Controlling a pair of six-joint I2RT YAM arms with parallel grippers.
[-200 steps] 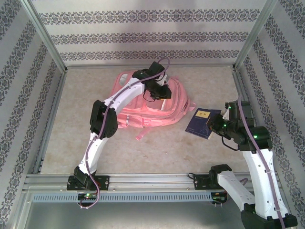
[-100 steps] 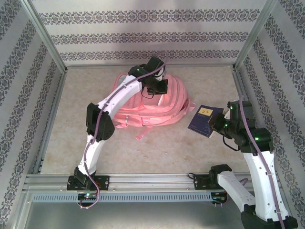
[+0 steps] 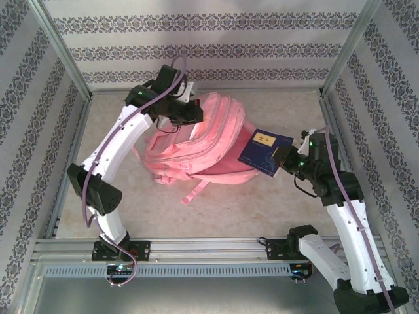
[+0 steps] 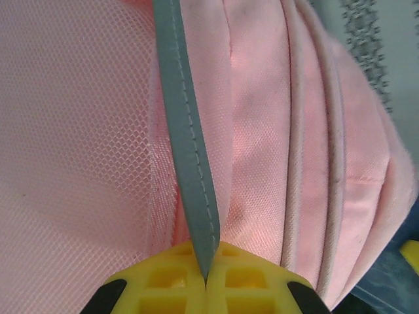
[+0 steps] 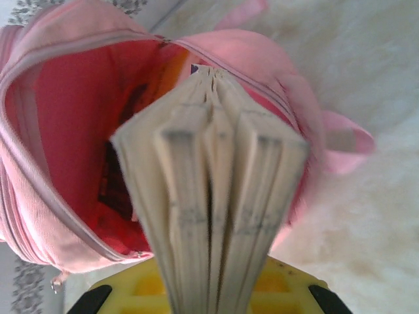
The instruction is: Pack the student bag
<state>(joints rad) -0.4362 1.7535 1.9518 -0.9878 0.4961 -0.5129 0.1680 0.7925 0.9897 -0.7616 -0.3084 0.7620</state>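
- Student bag [image 3: 213,140] lies in the middle of the table [image 3: 249,216], toward the far side; its far-left end is lifted off the surface, its near part rests on the table, and a pink strap [image 3: 191,191] trails out on the near side.
- Your left gripper [image 3: 190,111] is at that raised far-left end; in the left wrist view its yellow pads [image 4: 163,278] are pressed together on a grey strip [image 4: 186,131] sewn to the student bag [image 4: 262,131], with pink mesh to the left of the strip.
- Your right gripper [image 3: 283,157] is on the right, clamped on a dark blue book [image 3: 262,149]; the book is tilted, and from above its left corner overlaps the bag's right side.
- In the right wrist view the book [image 5: 209,196] shows its page edges and points at the bag's gaping main compartment [image 5: 65,98]; the lining is red-pink; you cannot tell what the dark and orange things inside are.
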